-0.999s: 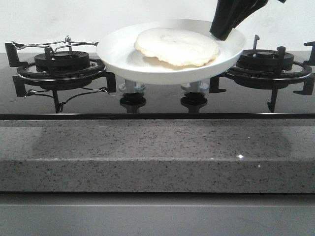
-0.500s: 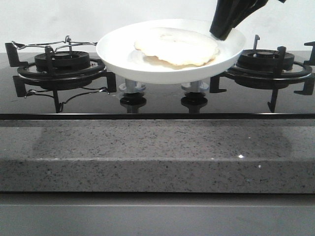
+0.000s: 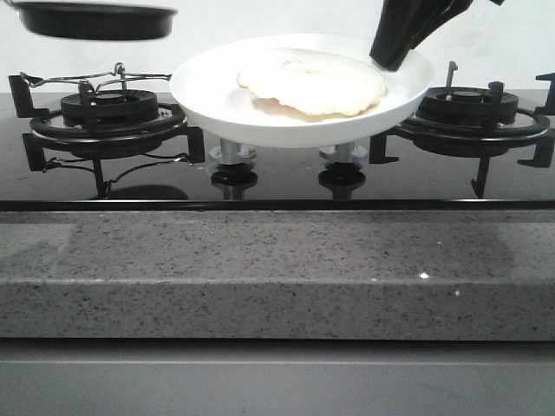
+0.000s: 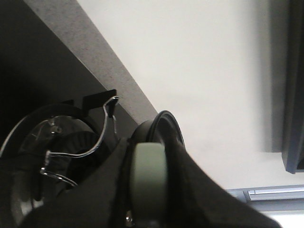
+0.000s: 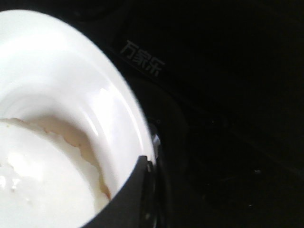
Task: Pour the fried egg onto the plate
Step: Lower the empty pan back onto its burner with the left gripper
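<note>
Pour looked done: fried egg lay on plate, right gripper clenched on its 2 o'clock rim. Left gripper grasped the pan; next, set pan down.

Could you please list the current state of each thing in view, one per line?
fried egg: lying flat on the plate.
plate: held in the air over the stove, tilted toward the exterior camera, by the right tool shut on its rim.
frying pan: empty as far as can be seen, held up above the left burner by the left tool.
left burner: bare, no flame visible.
right burner: bare, no flame visible.
</note>
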Available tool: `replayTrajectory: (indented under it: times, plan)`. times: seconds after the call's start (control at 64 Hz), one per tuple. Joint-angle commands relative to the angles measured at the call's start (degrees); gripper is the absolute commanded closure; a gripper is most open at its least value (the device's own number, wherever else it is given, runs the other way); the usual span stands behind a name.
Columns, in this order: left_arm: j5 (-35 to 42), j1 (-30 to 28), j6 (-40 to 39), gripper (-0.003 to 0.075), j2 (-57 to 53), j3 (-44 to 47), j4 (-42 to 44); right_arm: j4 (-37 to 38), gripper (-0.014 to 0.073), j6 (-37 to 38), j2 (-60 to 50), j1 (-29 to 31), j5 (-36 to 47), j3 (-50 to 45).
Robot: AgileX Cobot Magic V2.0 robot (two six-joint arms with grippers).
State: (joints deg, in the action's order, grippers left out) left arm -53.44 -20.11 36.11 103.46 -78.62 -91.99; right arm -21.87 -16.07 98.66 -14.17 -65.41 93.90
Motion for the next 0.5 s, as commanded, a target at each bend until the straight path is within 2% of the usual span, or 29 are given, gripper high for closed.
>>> replayTrajectory:
  times: [0.0, 0.484]
  plan:
    - [-1.8, -0.1, -0.7, 0.0739, -1.4, -1.7, -5.9, -2.4, 0.0652, -0.5, -3.1, 0.1, 1.7, 1.6]
    - [-0.3, -0.1, 0.4, 0.0737, 2.0, -1.7, -6.6, -2.4, 0.0652, -0.5, -3.1, 0.1, 1.8, 1.6]
